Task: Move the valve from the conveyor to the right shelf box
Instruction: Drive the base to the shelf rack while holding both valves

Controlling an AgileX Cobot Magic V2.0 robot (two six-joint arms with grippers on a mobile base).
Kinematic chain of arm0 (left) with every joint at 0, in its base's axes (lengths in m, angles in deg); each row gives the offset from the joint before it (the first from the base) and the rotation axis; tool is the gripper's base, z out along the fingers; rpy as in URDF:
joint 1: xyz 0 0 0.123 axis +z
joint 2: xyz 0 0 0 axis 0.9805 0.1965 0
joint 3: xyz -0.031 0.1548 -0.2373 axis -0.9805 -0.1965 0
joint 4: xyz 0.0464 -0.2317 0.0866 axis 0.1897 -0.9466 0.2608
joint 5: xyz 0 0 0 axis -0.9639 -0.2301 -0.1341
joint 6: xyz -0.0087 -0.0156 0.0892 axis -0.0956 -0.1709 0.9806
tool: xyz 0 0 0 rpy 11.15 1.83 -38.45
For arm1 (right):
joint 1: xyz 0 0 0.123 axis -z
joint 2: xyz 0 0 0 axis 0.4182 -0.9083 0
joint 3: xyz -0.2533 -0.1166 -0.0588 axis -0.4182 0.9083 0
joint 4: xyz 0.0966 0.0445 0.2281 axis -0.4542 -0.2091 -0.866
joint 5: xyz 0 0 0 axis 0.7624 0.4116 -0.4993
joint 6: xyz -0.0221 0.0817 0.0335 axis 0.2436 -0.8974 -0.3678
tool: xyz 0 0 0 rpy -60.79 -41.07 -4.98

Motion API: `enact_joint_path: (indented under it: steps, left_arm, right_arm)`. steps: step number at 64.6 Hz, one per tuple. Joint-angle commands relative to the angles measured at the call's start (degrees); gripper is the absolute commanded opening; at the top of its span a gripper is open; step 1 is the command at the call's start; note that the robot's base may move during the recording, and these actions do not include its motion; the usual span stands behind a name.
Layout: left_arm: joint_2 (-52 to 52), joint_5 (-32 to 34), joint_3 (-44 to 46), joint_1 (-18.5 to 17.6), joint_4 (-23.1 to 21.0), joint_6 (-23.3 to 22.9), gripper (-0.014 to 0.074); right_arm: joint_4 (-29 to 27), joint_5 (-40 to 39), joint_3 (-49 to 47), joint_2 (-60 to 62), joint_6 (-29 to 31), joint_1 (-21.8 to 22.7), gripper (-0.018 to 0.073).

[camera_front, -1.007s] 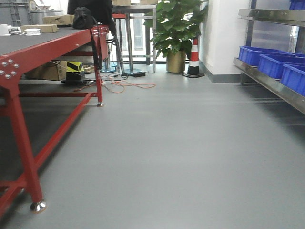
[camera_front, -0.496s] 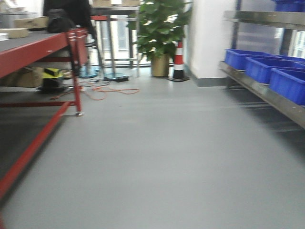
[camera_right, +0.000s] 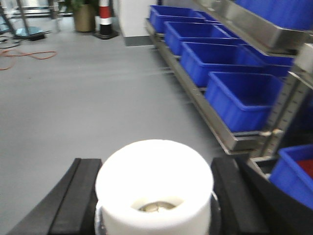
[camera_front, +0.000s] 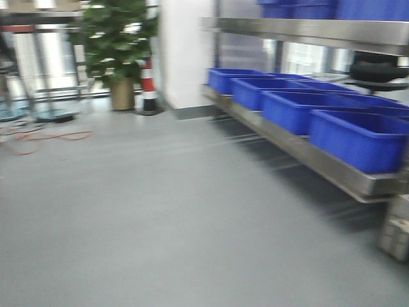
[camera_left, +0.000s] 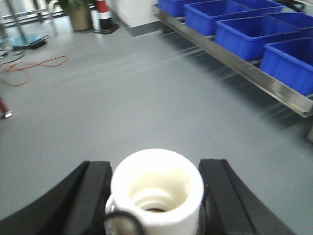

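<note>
White plastic filled both wrist views: the left gripper (camera_left: pixel 155 196) pinched a valve (camera_left: pixel 156 186) by its pale round base, and the right gripper (camera_right: pixel 154 196) gripped a 2nd valve (camera_right: pixel 154 174) the same way. Each looked light, rigid and smooth, so the broad base seemed the safest hold. Blue boxes (camera_right: pixel 242 100) on the shelf (camera_front: pixel 307 153) lay ahead-right of both grippers.
</note>
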Motion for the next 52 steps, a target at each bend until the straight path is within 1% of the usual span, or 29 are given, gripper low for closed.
enact_joint_path:
  steps: [1, 52]
  left_arm:
    - [-0.4, 2.9, 0.4, -0.2, -0.4, -0.3, -0.0111]
    - [-0.4, 2.9, 0.4, -0.2, -0.4, -0.3, -0.0111]
  right_arm:
    - [0.2, -4.5, -0.5, 0.5, 0.2, 0.1, -0.0153]
    - [0.2, -4.5, -0.5, 0.5, 0.2, 0.1, -0.0153]
